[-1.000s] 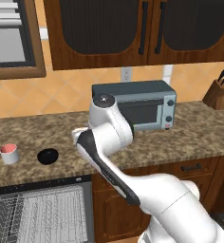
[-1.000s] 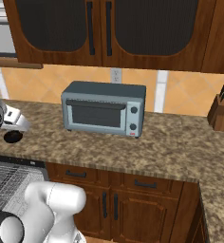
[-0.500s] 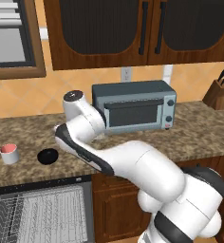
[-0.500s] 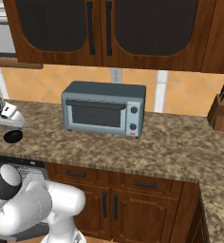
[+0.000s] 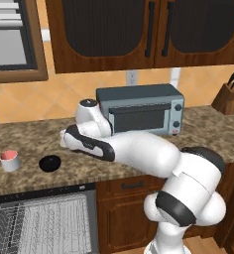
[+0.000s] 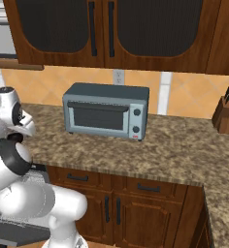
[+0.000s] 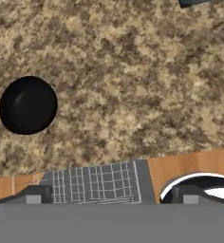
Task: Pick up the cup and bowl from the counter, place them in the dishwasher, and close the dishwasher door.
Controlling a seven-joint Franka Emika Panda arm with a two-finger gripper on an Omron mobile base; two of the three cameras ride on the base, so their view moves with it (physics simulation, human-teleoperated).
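The black bowl [image 5: 50, 163] sits on the speckled counter [image 5: 29, 139], with the white cup [image 5: 10, 160], pink inside, just to its left. My arm reaches left across the counter, its hand [image 5: 68, 139] hovering above and right of the bowl. In the hand view the bowl [image 7: 28, 105] lies at the left, apart from my gripper [image 7: 111, 195], which is open and holds nothing. Under the counter edge the dishwasher [image 5: 39, 223] stands open, showing its white wire rack [image 7: 95, 182]. The dishwasher door is folded down.
A grey-blue toaster oven [image 5: 141, 114] stands at the back of the counter, right of my hand. A knife block [image 5: 228, 96] sits at the far right. Brown cabinet fronts [image 5: 134, 186] adjoin the dishwasher, and wall cabinets hang overhead.
The arm has swung left and stretched low over the counter, bringing the hand nearer the bowl. Bowl and cup have not moved. The gripper stays open.
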